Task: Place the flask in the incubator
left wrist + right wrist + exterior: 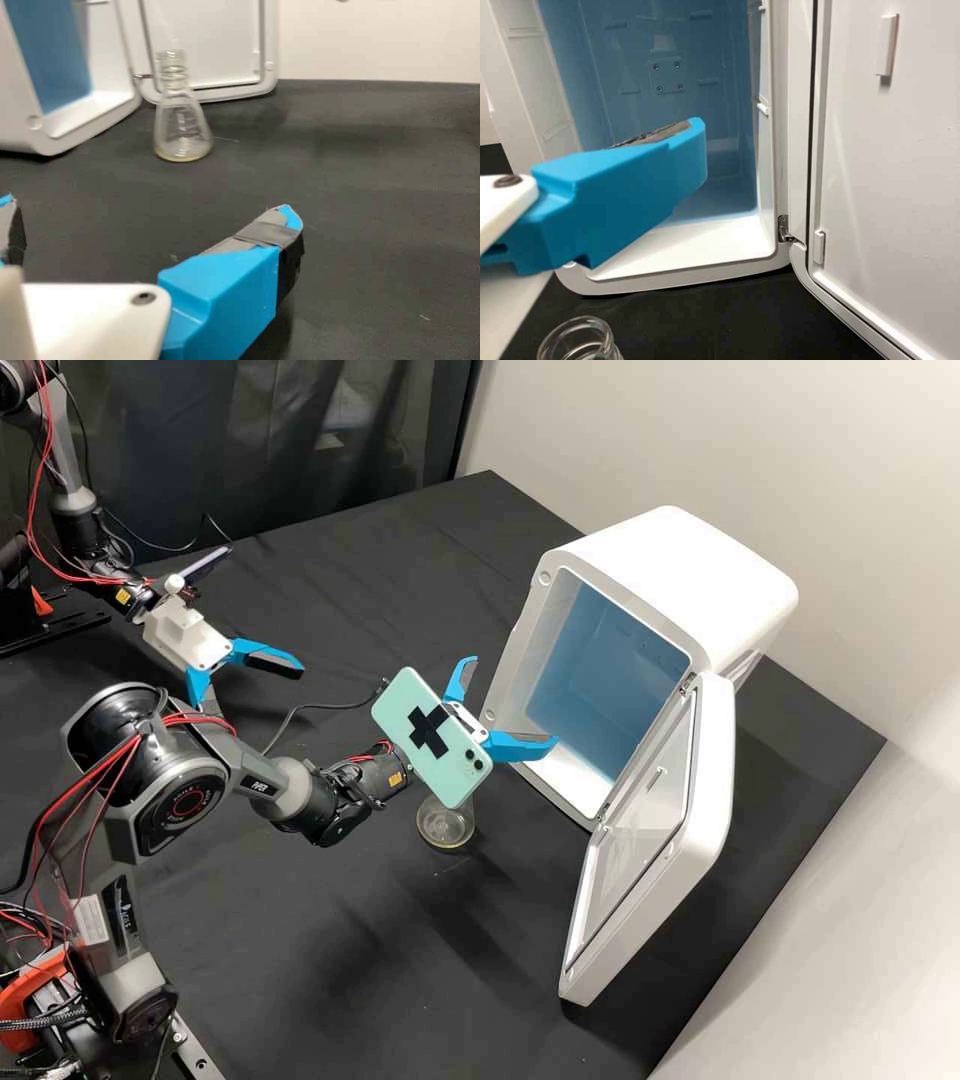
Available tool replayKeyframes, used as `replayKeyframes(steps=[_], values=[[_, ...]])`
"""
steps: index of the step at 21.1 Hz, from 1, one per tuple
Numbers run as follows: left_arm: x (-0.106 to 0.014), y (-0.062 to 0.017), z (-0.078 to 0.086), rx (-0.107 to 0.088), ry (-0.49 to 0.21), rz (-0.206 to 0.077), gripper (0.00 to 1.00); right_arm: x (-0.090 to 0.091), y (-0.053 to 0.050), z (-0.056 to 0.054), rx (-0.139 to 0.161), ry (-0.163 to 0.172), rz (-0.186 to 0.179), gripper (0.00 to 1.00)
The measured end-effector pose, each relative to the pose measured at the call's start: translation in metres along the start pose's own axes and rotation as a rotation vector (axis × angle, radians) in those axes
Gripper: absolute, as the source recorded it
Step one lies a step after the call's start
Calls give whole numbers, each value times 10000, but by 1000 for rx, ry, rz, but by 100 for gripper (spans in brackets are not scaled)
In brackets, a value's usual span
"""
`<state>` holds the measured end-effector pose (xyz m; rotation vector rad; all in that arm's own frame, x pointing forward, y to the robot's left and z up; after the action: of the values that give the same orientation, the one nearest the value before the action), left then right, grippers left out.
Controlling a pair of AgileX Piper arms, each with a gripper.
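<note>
Black desk (400,960), white wall behind. In the high view we see the whole white incubator (680,575), blue inside, door (660,830) swung open. The left wrist view gives the flask (178,112) full height: clear, conical, threaded neck, upright on the desk just before the opening. The right end effector (505,705) hovers spread above it. The left end effector (255,685) is spread too, well apart.

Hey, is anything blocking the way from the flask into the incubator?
Nothing visible does. The incubator has its door swung open, and the flask stands on the bench just in front of the opening. The right gripper hovers open above the flask.
</note>
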<state>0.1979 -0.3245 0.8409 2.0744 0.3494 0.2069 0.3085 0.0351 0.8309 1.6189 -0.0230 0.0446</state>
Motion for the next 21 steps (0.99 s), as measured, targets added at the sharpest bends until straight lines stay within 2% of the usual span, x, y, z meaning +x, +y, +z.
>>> replayKeyframes(steps=[6, 10, 17, 18, 21], values=[[-38, 24, -123, -19, 52, 14, 100, 0, 1, -1, 4, 2, 1, 100], [-73, 95, -123, -5, 42, 43, 100, -50, -12, 23, 15, 3, 5, 100], [-120, 175, -57, 16, 1, 76, 100, -360, 23, 133, 83, -42, 8, 100], [-131, 170, -52, 10, 1, 74, 100, -397, -1, 141, 76, -39, -5, 100], [-137, 167, -49, 10, 0, 73, 100, -474, -65, 188, 79, -56, -38, 100]])
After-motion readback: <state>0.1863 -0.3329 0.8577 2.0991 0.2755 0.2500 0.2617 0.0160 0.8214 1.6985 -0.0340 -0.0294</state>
